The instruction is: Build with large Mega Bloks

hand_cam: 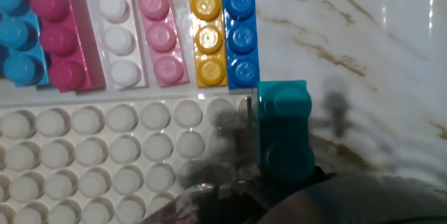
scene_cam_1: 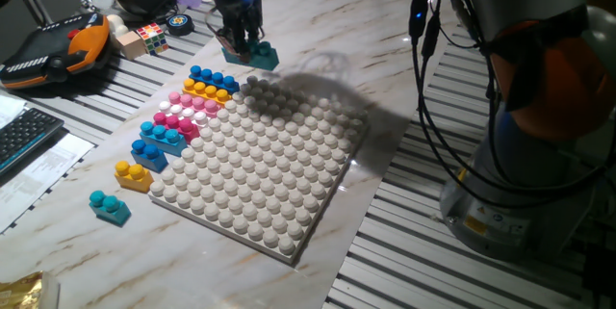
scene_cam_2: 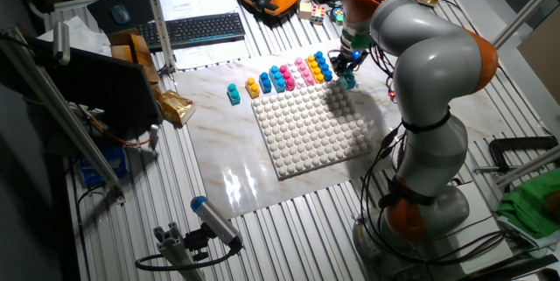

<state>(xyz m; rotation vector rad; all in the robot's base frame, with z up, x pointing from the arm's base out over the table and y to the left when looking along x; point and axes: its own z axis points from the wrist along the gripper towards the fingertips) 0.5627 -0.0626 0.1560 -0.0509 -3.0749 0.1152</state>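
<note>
While the gripper [scene_cam_1: 241, 47] pinches the teal brick [scene_cam_1: 258, 56] just beside the white baseplate [scene_cam_1: 279, 155] corner, the pick seems done; next — carry it over a stud row and press it down.

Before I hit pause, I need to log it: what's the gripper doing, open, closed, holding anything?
Gripper: closed on the teal brick, beside the baseplate corner.
</note>
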